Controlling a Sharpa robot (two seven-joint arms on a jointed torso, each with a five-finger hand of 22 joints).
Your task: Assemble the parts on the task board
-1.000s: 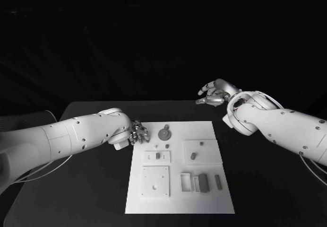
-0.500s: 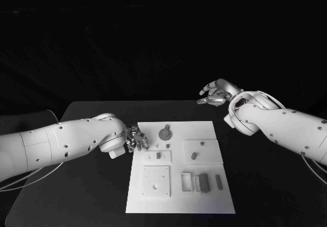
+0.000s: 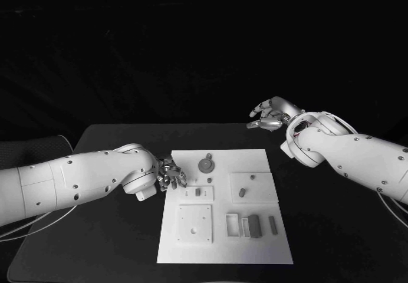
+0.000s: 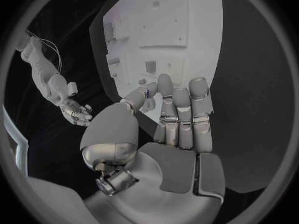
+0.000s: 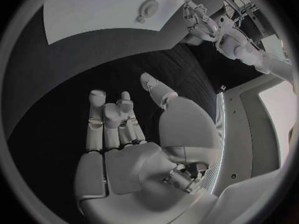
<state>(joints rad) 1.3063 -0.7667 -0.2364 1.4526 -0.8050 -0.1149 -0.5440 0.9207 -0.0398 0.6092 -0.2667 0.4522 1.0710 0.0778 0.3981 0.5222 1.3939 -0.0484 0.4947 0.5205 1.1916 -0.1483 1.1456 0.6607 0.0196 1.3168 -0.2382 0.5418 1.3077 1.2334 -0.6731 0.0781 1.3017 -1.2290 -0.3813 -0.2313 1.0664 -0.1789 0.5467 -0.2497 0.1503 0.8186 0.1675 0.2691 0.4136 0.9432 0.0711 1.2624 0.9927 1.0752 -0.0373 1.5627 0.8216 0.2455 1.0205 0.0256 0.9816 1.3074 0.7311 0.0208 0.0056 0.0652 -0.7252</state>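
The left hand (image 3: 173, 175) is nearly closed, probably on a small part, hovering at the near-left edge of the task board (image 3: 260, 250), the right hand (image 3: 270, 114) is waiting empty, fingers apart, beyond the board. Grey parts (image 3: 252, 226) are lying on the board; the left hand has risen a little and is keeping still.

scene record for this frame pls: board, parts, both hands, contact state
board: white task board flat in the middle of the black table
parts: small grey parts on the board, among them a round part near the far edge and upright bars at the near right
left hand: left hand at the board's left edge, fingers nearly closed, probably holding a small part
right hand: right hand raised beyond the board's far right corner, fingers loosely curled, holding nothing
contact: the left hand probably holds a small part; cannot tell whether the left hand touches the board
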